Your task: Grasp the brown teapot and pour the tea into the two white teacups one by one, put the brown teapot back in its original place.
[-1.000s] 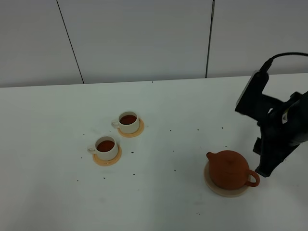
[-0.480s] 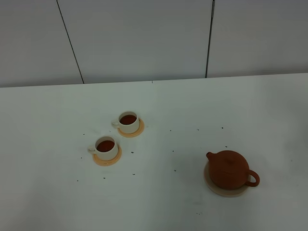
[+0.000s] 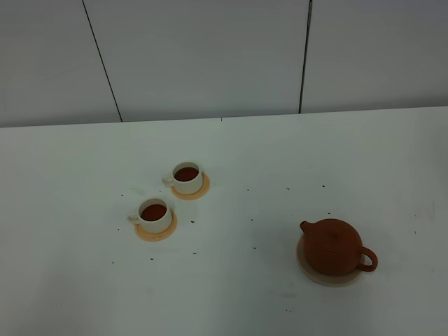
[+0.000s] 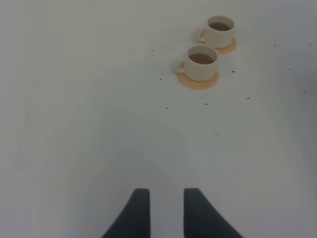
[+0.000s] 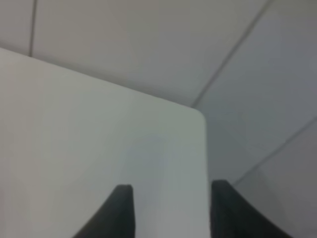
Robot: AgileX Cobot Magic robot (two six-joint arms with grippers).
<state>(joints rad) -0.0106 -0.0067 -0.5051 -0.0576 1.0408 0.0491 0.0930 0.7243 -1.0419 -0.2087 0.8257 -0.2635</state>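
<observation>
Ana: Teapot point(image 3: 332, 246) first — where was it?

Ben: The brown teapot sat upright, lid on, on its pale tan coaster point(image 3: 310, 272) at the near right of the white worktop point(image 3: 231, 294). Its spout pointed left and a little away from the camera; its loop handle stuck out to the right.

Ana: And the cups?

Ben: Both white teacups stood well apart from the teapot, left of centre, each on its own orange coaster. The farther cup point(image 3: 187, 177) and the nearer cup point(image 3: 154, 214) each held dark reddish-brown tea point(image 3: 186, 173). Their small handles pointed left. Tiny dark specks point(image 3: 253, 220) dotted the worktop around them.

Ana: What about the arms?

Ben: Neither showed in the high view. The left gripper point(image 4: 164, 210) hovered above bare worktop, fingers parted with nothing between them; both cups lay ahead of it in its wrist view. The right gripper point(image 5: 171, 210) had its fingers spread with nothing between them, above a rounded corner of the worktop, with the pale panelled wall point(image 5: 148, 44) beyond.
</observation>
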